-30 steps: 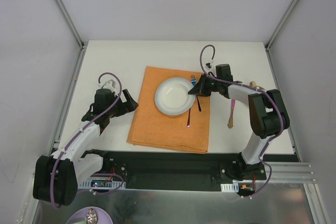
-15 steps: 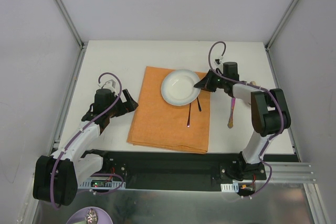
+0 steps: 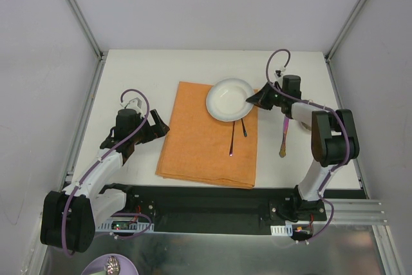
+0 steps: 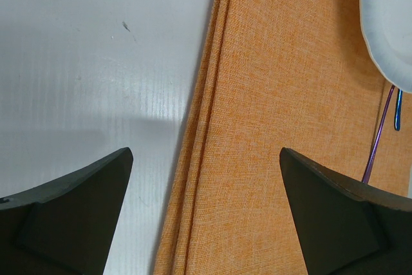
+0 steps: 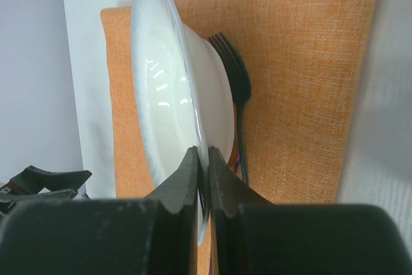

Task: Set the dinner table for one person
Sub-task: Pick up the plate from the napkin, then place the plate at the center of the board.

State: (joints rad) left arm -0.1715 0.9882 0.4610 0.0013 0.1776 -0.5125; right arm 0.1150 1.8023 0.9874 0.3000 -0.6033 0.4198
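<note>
We see the white dinner table point(image 3: 161, 69) carrying an orange placemat point(image 3: 199, 149) near its middle. Right of the cloth, apart from it, a slim purple-handled utensil point(image 3: 282, 143) lies on bare tabletop.

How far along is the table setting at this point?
Done: mat laid, two pieces of cutlery on it. In hand: right hand grips the plate by its rim at the mat's far right corner. Left: seating the plate, and a utensil lying off the mat; left hand is open, idle.
</note>
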